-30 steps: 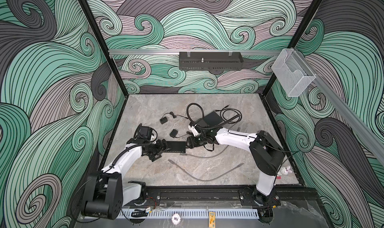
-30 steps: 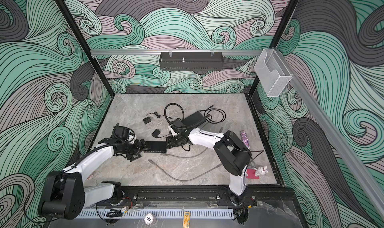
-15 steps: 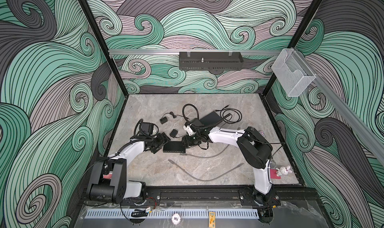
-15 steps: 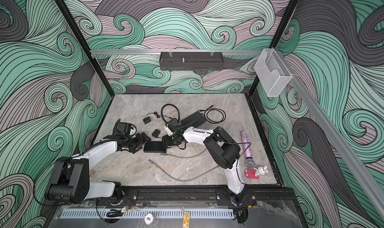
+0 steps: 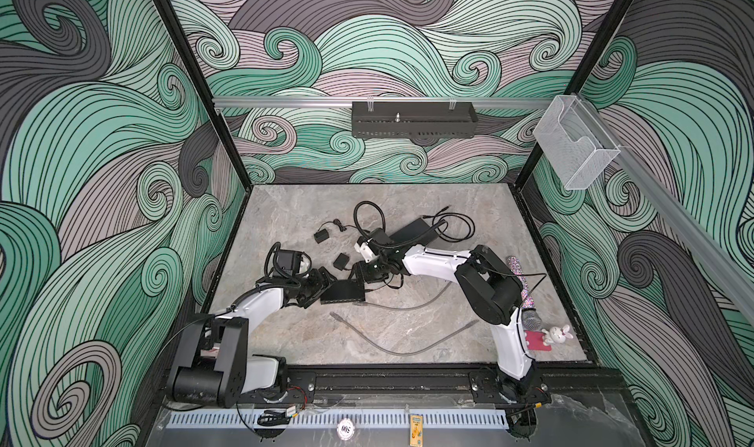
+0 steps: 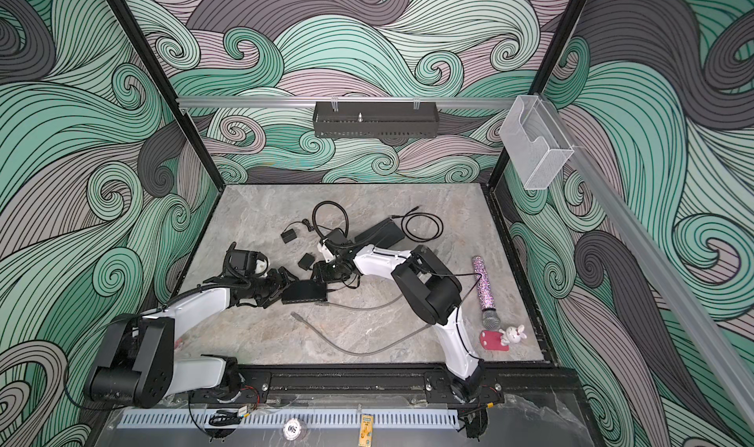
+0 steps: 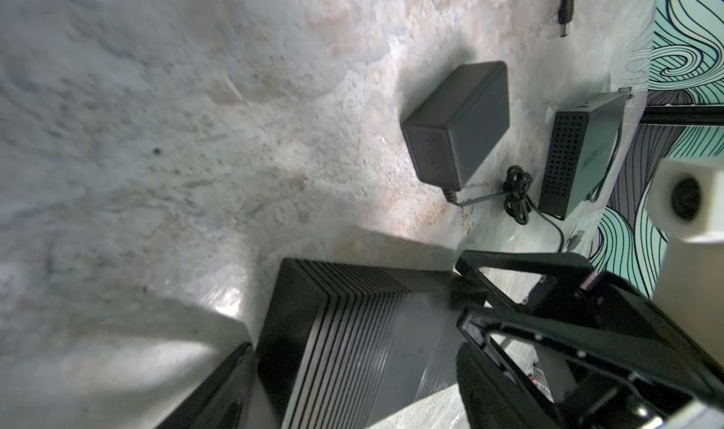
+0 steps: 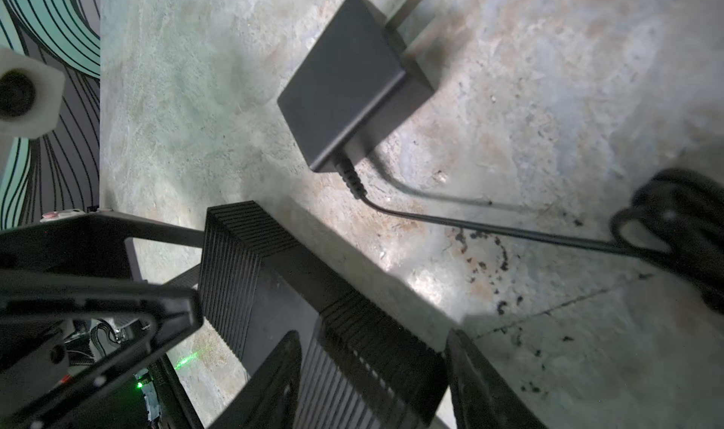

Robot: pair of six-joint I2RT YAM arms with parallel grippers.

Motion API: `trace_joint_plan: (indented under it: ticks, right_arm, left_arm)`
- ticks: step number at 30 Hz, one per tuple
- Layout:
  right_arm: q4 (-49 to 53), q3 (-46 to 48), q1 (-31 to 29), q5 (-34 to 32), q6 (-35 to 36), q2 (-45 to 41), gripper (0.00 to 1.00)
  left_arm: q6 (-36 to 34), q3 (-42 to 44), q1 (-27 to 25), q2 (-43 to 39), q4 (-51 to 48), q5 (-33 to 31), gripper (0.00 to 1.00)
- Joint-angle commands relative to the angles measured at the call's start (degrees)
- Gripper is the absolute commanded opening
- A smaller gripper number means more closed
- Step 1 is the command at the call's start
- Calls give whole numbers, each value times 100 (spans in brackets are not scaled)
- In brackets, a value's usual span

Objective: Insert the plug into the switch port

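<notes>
The switch (image 5: 342,290), a narrow ribbed black box, is held between both grippers left of the table's middle. My left gripper (image 5: 326,288) is shut across its left end, and in the left wrist view the box (image 7: 344,290) fills the jaws. My right gripper (image 5: 361,279) is shut on the right end (image 8: 254,258), one finger on the top face and one at the side. The switch port is hidden. One grey cable's plug (image 5: 364,303) lies at the box's front right corner; I cannot tell whether it is seated. A second grey cable's plug (image 5: 334,315) lies loose nearer the front.
Two small black power adapters (image 5: 322,235) (image 5: 340,261) and a flat dark-grey box (image 5: 412,232) with looped black cables (image 5: 457,228) lie behind the switch. A glitter microphone (image 5: 518,286) and a pink stand with a toy rabbit (image 5: 551,337) sit at the right edge.
Both arms have folded in, with their elbows drawn toward the middle. Both grippers have closed slightly on the switch, which has barely moved.
</notes>
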State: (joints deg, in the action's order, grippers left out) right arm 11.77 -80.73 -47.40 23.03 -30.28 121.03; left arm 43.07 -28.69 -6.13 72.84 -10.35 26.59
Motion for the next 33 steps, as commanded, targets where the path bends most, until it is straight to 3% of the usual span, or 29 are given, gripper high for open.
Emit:
trace_joint_plan:
  ticks: [1,9,14,19,33]
  right_arm:
    - [23,-276,-80,215,-83,102,59]
    - [384,-940,-331,139,-90,394,59]
    - [1115,-904,-215,-1108,5,140,62]
    - [1480,-523,-182,-1831,63,-262,62]
    - [1017,-149,-410,-926,-449,-390,60]
  left_arm:
    - [49,128,-36,-402,-119,187,82]
    - [306,753,-54,-1422,-370,230,82]
    - [196,804,-64,-1781,-693,100,82]
    - [101,795,-64,-1706,-690,101,82]
    - [9,733,-72,-1294,-470,198,82]
